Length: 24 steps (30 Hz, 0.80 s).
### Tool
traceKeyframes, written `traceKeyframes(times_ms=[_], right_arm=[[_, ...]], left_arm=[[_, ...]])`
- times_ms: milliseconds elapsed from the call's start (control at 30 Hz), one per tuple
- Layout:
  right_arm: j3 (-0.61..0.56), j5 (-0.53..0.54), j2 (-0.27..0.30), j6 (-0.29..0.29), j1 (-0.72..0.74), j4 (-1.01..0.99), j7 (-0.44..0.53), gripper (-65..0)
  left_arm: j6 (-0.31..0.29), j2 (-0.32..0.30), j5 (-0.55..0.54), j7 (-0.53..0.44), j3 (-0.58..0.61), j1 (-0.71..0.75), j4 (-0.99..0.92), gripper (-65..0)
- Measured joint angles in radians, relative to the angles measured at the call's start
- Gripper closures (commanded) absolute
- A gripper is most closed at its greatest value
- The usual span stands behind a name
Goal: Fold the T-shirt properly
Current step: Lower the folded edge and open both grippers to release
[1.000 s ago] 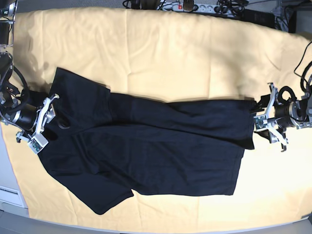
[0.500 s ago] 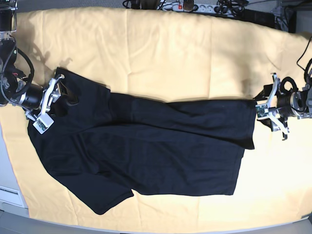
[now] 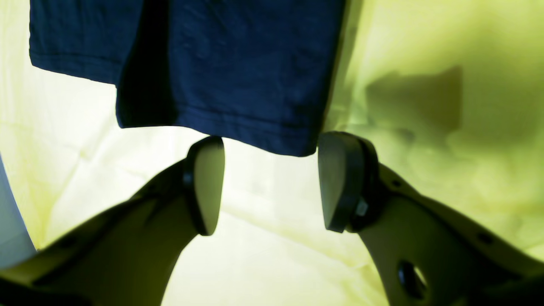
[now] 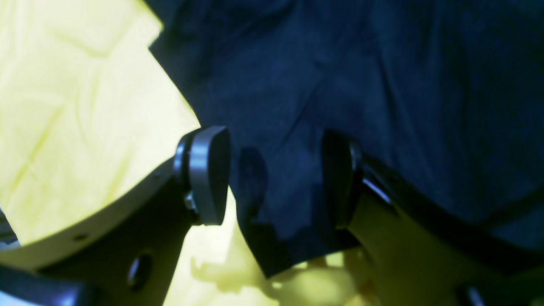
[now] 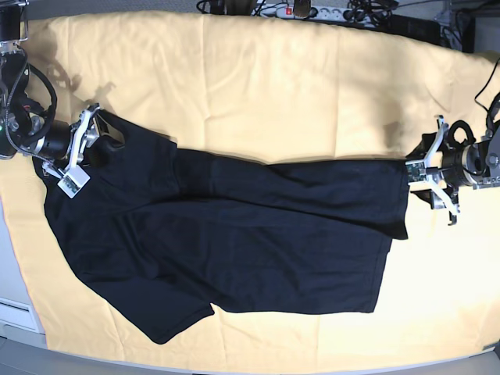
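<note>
Yellow cloth (image 5: 273, 78) drapes the whole worktop. At the scene's right the left pincer (image 3: 272, 182) gapes wide and holds nothing, its wrist view showing the T-shirt (image 5: 234, 242) hem just beyond its tips. Far left, the right pincer (image 4: 276, 174) is spread over a dark corner, unclamped. Only the base view shows the shirt sprawled, half-folded, across the middle.

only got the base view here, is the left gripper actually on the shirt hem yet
Observer: No. The left wrist view shows the left gripper open, with the T-shirt hem corner just beyond its fingertips, not between them.
Operator: and the right one
Observer: The right gripper is open too. In its wrist view, shirt fabric shows between the fingers, right at the edge where the yellow cloth begins.
</note>
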Motion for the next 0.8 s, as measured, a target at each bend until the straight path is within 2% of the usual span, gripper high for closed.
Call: traceKeyframes(times_ms=[200, 467, 567, 700, 800], right_arm=[[0.000, -0.002, 0.003, 0.000, 0.000, 0.000, 0.000, -35.6], [0.000, -0.034, 0.003, 0.000, 0.000, 0.000, 0.002, -35.6], [0.000, -0.034, 0.003, 0.000, 0.000, 0.000, 0.002, -35.6], [0.000, -0.034, 0.005, 0.000, 0.000, 0.000, 0.003, -35.6], [0.000, -0.033, 0.006, 0.000, 0.000, 0.000, 0.003, -35.6]], left_arm=[[0.000, 0.000, -0.055, 0.012, 0.000, 0.002, 0.017, -35.9], [0.001, -0.003, 0.000, 0.018, 0.000, 0.071, 0.017, -35.9], [0.001, -0.003, 0.076, 0.003, 0.000, 0.093, 0.017, -35.9], [0.001, -0.003, 0.161, -0.104, 0.000, 0.093, 0.007, -35.9], [0.000, 0.014, 0.227, -0.144, 0.000, 0.093, -0.022, -35.9]])
